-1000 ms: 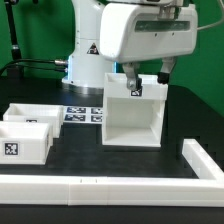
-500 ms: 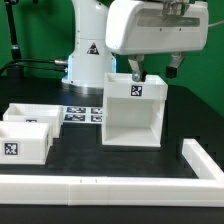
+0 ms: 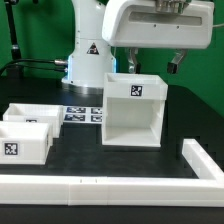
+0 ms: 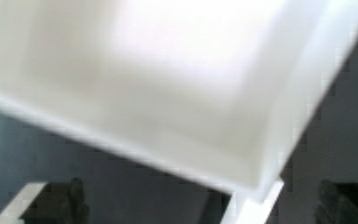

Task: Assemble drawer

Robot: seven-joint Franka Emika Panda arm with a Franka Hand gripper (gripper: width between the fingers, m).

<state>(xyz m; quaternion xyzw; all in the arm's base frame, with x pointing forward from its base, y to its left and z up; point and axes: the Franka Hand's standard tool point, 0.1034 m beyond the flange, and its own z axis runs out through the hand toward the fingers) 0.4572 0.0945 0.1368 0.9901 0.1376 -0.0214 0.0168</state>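
Observation:
The drawer's large white casing (image 3: 133, 112) stands upright on the black table, open side toward the camera, with a square tag on its top front edge. My gripper (image 3: 152, 65) hangs just above the casing's top, its two fingers spread wide and holding nothing. In the wrist view the casing (image 4: 158, 80) fills most of the frame, blurred, and the dark fingertips (image 4: 59, 200) stand far apart on either side of my gripper (image 4: 211, 205). Two small open-top trays (image 3: 32, 115) (image 3: 25, 143) sit at the exterior view's left.
The marker board (image 3: 82, 113) lies flat between the trays and the casing. The long low white border rail (image 3: 100, 190) runs along the front and turns back at the exterior view's right (image 3: 200, 160). The arm's base (image 3: 88, 60) stands behind the casing.
My gripper has risen from the casing's top edge, where its fingers reached down a second ago, to just above it. The casing has stayed in place.

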